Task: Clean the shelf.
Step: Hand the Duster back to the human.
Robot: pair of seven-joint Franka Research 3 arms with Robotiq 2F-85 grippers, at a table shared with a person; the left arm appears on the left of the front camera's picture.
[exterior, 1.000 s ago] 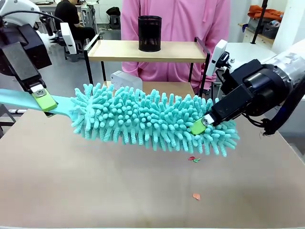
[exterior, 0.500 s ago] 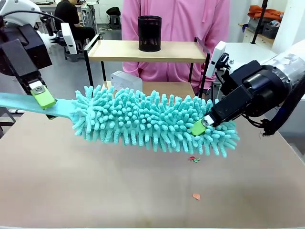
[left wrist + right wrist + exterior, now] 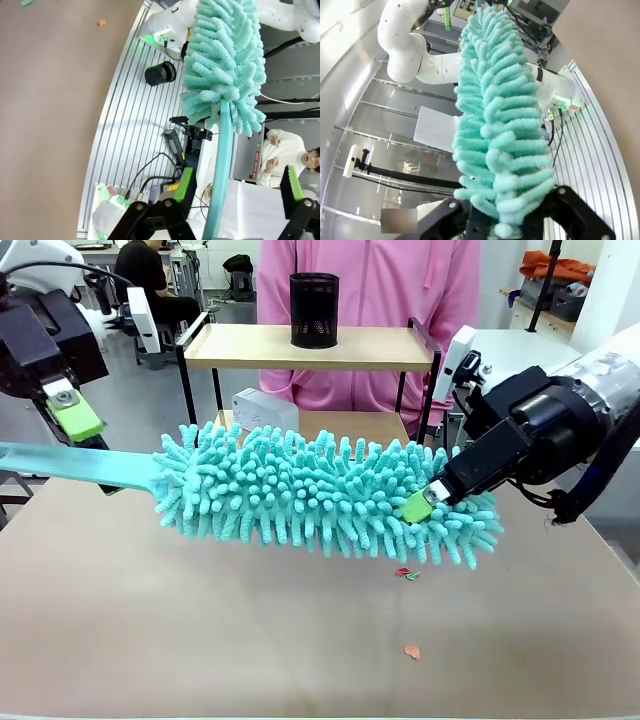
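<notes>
Duster (image 3: 320, 500) before shelf (image 3: 310, 345), scraps (image 3: 406, 574) below

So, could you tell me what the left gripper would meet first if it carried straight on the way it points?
Probably the duster's teal handle, which runs between the left gripper's open fingers; beyond it, the fluffy head. Depth is unclear.

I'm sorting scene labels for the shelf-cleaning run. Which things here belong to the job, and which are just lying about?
Belongs to the job:
- shelf
- teal duster, its tip clamped by the right gripper
- left gripper, open above the handle

Lying about:
- black mesh cup on the top board
- white box on the lower board
- paper scraps on the table
</notes>
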